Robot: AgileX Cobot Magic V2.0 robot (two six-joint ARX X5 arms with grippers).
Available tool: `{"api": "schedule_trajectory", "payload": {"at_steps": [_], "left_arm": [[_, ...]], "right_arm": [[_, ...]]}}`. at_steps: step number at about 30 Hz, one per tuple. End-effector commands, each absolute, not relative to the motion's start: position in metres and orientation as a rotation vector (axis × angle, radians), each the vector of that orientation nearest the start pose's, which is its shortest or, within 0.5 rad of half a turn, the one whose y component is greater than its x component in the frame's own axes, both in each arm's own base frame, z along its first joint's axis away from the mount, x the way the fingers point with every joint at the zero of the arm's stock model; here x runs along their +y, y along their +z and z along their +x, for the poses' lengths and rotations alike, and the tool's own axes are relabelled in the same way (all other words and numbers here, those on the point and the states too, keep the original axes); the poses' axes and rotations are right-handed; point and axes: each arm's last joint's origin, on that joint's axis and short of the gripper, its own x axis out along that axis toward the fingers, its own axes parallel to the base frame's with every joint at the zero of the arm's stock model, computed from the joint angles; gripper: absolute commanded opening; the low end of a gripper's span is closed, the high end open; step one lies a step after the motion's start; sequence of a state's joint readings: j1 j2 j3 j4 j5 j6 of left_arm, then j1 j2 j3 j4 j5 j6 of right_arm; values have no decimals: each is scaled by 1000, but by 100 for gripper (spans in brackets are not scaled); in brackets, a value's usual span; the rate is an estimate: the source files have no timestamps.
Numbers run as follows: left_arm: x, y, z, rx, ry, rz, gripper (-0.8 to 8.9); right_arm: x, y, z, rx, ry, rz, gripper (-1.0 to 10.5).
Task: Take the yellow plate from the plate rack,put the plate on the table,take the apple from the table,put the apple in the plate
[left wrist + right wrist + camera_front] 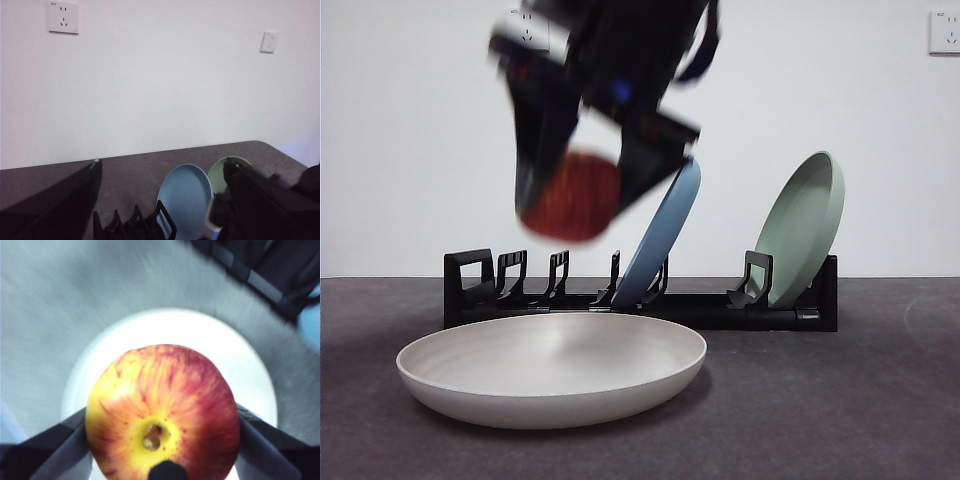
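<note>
The yellow plate (pixel 552 368) lies flat on the table (pixel 840 420) in front of the plate rack (pixel 640 305). My right gripper (pixel 578 195) is shut on the apple (pixel 572 196) and holds it in the air above the plate, blurred by motion. In the right wrist view the apple (pixel 162 412) fills the gap between the jaws, with the plate (pixel 250 370) below it. My left gripper (pixel 160 200) is raised high, jaws apart and empty, looking out over the rack (pixel 132 227).
A light blue plate (pixel 660 235) leans in the middle of the rack and a sage green plate (pixel 802 228) stands at its right end. Both show in the left wrist view, blue (pixel 186 200) and green (pixel 216 172). A white wall is behind.
</note>
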State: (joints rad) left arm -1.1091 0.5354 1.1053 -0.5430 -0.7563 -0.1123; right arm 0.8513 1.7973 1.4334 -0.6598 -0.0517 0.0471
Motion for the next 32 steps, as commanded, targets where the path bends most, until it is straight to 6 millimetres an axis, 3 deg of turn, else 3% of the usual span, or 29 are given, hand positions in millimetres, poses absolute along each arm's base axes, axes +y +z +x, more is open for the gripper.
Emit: {"api": "schedule_trajectory", "payload": {"at_steps": [1,4,9,14,17,26,32], "left_arm": [[-41,421,43,10,-353,-110,407],[-41,420,43,22,-352,-95,407],[-41,418,43,33,-351,-83,407],[-41,416,43,48,-350,-64,407],[-41,415,42,55,-350,-55,407],[-41,411,42,85,-348,-46,407],[-45,407,44,124,-344,-26,407]], "right_arm": [[295,221,256,1047,782,-404,-12],[301,192,261,1119,767,-436,-11],[303,177,263,1151,769,-466,28],[302,176,263,1164,766,-472,401],[302,176,262,1169,766,-474,545],[302,177,262,1177,767,-475,544],[298,212,260,1145,771,-463,539]]}}
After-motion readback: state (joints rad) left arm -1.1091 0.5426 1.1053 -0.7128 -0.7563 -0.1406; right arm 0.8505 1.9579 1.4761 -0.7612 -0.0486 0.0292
